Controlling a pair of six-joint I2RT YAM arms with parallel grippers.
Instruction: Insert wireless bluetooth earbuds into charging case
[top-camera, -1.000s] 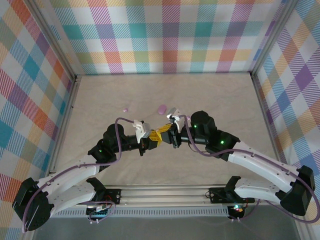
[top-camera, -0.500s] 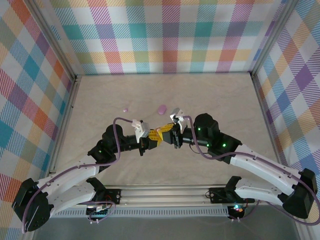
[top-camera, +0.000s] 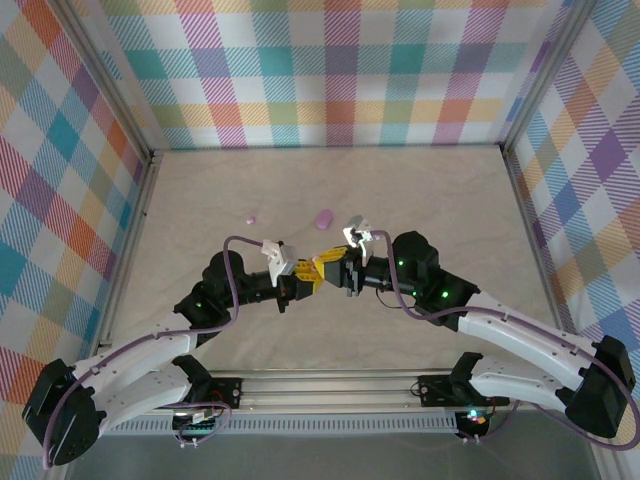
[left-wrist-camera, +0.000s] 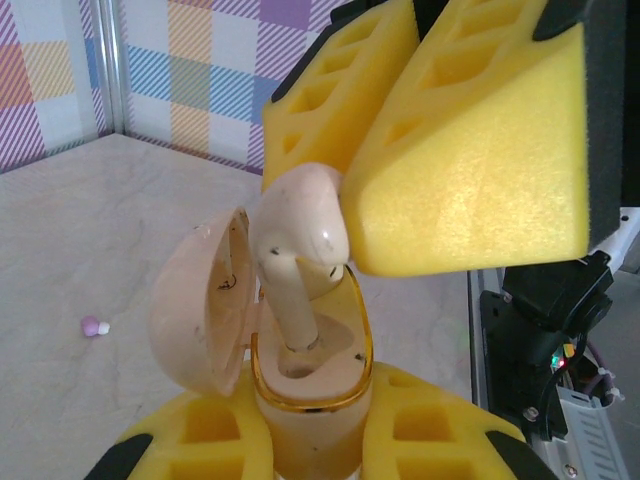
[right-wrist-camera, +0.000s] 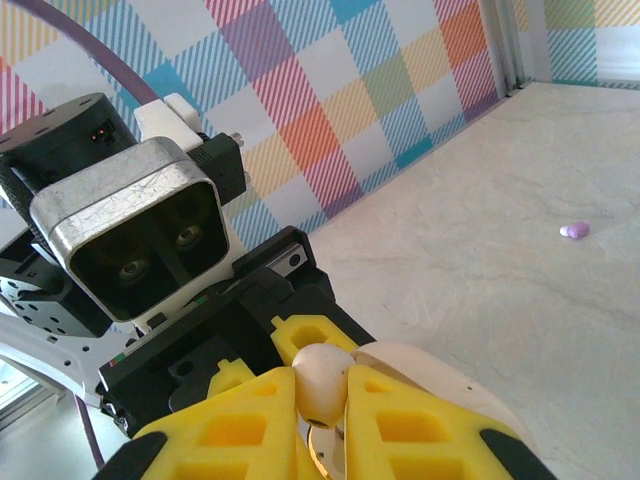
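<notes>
Left gripper (left-wrist-camera: 310, 455): yellow foam pads clamped on the lower body of a cream case (left-wrist-camera: 312, 395), held upright at bottom centre of the left wrist frame. Lid (left-wrist-camera: 205, 300) hinged open, leaning to the left of the body. Gold-coloured rim around the open top.

Right gripper (left-wrist-camera: 345, 200): at the upper right of the same frame, foam pads pinched together on the bulb of a cream earbud (left-wrist-camera: 300, 225). The stem points down, its tip inside a socket of the case. The bulb stands above the rim, not seated.

Right wrist frame: right gripper (right-wrist-camera: 322, 425) at bottom centre, cream earbud (right-wrist-camera: 320, 385) squeezed between the two pads, the lid (right-wrist-camera: 430, 385) just right of it. Upper left, behind them, the left arm's camera (right-wrist-camera: 125, 235) faces this way.

Top frame: left gripper (top-camera: 305, 280) and right gripper (top-camera: 332, 268) meet tip to tip at mid-frame over the table (top-camera: 450, 190). Case and earbud are too small to make out between them. Higher in the frame, on the table, a purple oval lump (top-camera: 323, 217) lies near the right gripper. A small purple earbud (top-camera: 250, 218) lies further left, well apart from both grippers. Plaid walls (top-camera: 330, 70) on three sides.

Right wrist frame again: a small purple piece (right-wrist-camera: 574, 230) lies on the table at the right edge. Which of the two purple things it is, I cannot tell.
</notes>
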